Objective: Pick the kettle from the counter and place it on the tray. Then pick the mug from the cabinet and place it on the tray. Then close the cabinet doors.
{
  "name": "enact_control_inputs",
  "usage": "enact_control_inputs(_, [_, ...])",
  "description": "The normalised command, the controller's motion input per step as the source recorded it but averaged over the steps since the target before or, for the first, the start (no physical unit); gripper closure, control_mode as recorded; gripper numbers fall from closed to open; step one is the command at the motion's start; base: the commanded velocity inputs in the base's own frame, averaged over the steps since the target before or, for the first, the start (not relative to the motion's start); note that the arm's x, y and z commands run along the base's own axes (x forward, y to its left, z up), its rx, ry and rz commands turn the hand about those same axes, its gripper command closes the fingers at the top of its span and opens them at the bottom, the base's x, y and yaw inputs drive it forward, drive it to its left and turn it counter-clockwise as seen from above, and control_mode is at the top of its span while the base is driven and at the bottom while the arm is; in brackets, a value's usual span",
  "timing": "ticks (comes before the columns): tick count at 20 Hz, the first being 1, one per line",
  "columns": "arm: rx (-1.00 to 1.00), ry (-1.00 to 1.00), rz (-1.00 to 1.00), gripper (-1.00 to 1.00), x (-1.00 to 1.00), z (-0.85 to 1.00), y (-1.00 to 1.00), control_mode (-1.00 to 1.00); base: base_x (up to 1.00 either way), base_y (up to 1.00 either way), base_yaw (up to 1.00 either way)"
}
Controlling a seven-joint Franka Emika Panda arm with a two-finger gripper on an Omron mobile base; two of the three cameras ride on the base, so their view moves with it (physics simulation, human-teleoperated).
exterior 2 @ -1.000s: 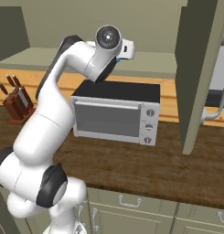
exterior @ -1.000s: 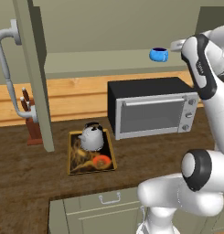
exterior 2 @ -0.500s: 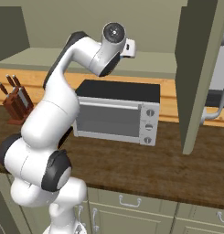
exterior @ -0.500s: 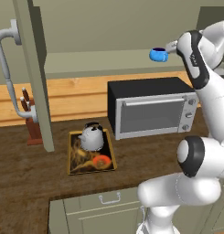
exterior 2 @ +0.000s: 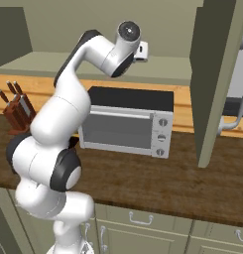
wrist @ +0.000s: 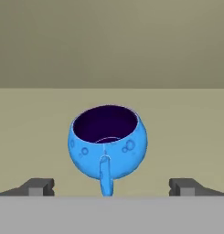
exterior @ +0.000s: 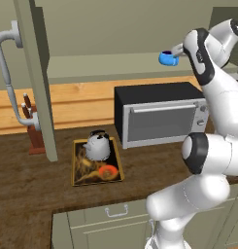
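The bright blue mug (wrist: 108,141) stands upright on the cabinet shelf (wrist: 186,119), its handle pointing at me. My gripper (wrist: 111,186) is open just in front of it, one fingertip (wrist: 38,186) on each side of the handle, touching nothing. From the left base view the mug (exterior: 166,58) sits on the shelf's right part with the gripper (exterior: 177,49) right beside it. The silvery kettle (exterior: 97,145) rests on the tray (exterior: 74,168) on the dark wood counter (exterior: 23,187). Both cabinet doors (exterior: 37,73) (exterior 2: 215,74) stand open.
A black and silver microwave (exterior: 159,114) (exterior 2: 128,121) sits on the counter under the shelf, right of the tray. A knife block (exterior: 33,132) (exterior 2: 15,111) stands at the left. The open door's long bar handle (exterior: 8,82) juts out at the left.
The arm has reached further into the cabinet, bringing the open hand closer to the mug. Mug, kettle and tray have stayed put.
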Motion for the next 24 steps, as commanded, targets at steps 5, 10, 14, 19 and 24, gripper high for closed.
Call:
enact_control_inputs(5, [-0.04, 0.03, 0.01, -1.0, 0.14, -0.18, 0.15, -1.0, 0.0, 0.0, 0.0])
enact_control_inputs(10, [-0.03, 0.06, 0.0, -1.0, 0.13, -0.04, 0.19, -1.0, 0.0, 0.0, 0.0])
enact_control_inputs(14, [-0.02, 0.04, 0.0, -1.0, 0.15, -0.05, 0.03, -1.0, 0.0, 0.0, 0.0])
enact_control_inputs(19, [-0.01, 0.01, 0.01, -1.0, 0.1, -0.11, 0.0, -1.0, 0.0, 0.0, 0.0])
enact_control_inputs(24, [0.0, 0.0, 0.02, -1.0, 0.06, -0.12, 0.0, -1.0, 0.0, 0.0, 0.0])
